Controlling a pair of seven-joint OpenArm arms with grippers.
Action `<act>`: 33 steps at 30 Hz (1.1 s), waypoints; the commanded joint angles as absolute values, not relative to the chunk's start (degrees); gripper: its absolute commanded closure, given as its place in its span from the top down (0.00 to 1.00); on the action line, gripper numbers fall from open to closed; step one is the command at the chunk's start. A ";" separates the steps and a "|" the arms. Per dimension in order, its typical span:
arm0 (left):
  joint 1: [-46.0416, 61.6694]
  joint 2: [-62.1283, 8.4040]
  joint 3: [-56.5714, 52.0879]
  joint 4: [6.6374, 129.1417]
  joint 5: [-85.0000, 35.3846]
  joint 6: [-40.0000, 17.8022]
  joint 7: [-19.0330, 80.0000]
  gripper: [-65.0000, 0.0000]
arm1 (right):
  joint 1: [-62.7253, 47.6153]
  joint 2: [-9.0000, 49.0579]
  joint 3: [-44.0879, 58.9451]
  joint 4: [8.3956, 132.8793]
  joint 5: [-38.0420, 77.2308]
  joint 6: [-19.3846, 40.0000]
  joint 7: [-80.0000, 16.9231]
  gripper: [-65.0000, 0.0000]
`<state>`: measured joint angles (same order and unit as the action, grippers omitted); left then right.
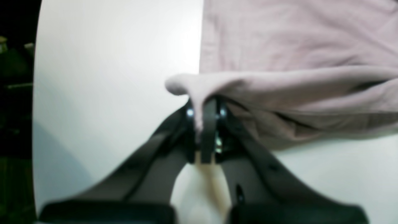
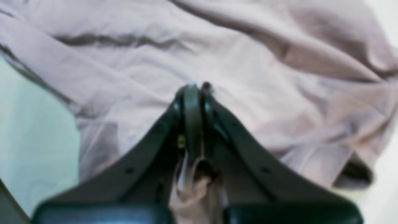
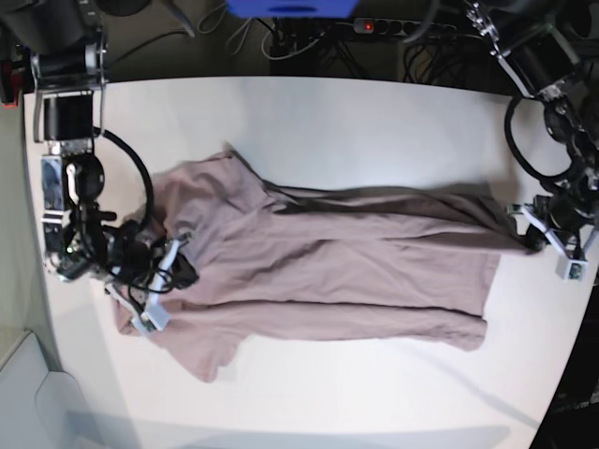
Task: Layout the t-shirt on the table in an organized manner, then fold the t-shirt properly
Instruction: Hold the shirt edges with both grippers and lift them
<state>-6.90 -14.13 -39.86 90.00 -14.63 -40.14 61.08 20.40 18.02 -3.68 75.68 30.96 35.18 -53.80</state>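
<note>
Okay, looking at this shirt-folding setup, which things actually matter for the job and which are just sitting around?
Part of the job:
- t-shirt, stretched across the table
- left hand, shut on the shirt's edge
- right hand, shut on cloth at the other end

Just lying about:
- power strip and cables beyond the far table edge
- blue object at the top

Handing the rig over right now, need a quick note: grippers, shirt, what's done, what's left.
Left gripper: shut on a pinch of the t-shirt edge, near the table's side edge.
Right gripper: shut on the t-shirt, a fold of cloth bunched between its fingers, at the opposite end by a sleeve.
T-shirt: stretched lengthwise between both arms across the table, mostly spread out but wrinkled; the sleeve end is rumpled and one long fold runs along the body.
Done: shirt roughly laid out.
Left: smooth it flat, release, then do all folds.
</note>
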 commanded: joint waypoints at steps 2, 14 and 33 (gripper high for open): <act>-7.25 -15.08 -39.96 91.03 -15.43 -40.00 59.74 0.00 | 24.57 18.77 -4.79 72.92 31.69 35.47 -52.35 0.00; -6.73 -14.81 -42.24 90.68 -15.52 -40.00 59.74 0.00 | 21.76 22.99 0.48 80.40 31.87 35.38 -52.35 0.32; -6.73 -14.73 -42.24 90.42 -15.52 -40.00 59.65 0.00 | -4.97 15.25 19.91 93.32 31.87 35.47 -52.26 0.42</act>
<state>-5.74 -13.65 -42.13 89.56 -14.79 -40.12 60.99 -5.67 14.70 19.66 92.31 30.83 35.16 -53.43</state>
